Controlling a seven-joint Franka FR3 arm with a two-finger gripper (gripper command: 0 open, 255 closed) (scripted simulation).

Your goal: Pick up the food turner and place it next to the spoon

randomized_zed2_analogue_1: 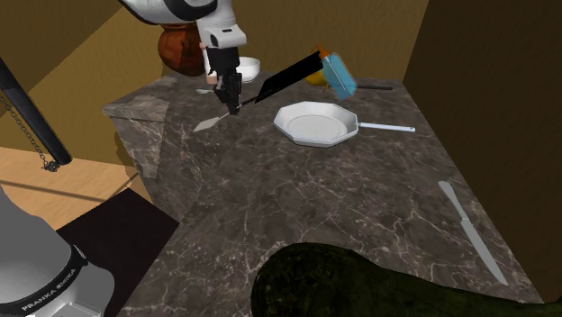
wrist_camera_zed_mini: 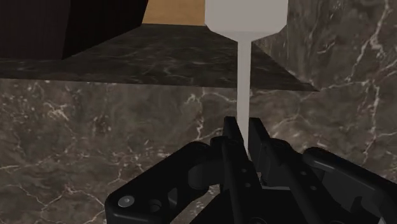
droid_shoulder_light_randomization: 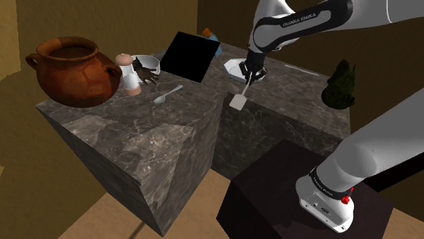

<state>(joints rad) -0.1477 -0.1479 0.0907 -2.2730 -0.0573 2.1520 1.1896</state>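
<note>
Grip status: my claw pinched the pale food turner by its thin handle; I judged it light, stiff, smooth, prone to pivoting.

**Out of Sight, Off the Edge**

In the wrist view the food turner's blade runs off the picture's edge. The lower end of its handle is lost between the fingers of the hand.

In the shoulder view the hand covers part of the white pan. A black panel hides all but a corner of the blue box behind it, and a shaker stands before one side of the white bowl.

In the second exterior view the arm hides much of the clay pot. The dark green object is cut by the bottom edge, its shape too partial to name.
</note>
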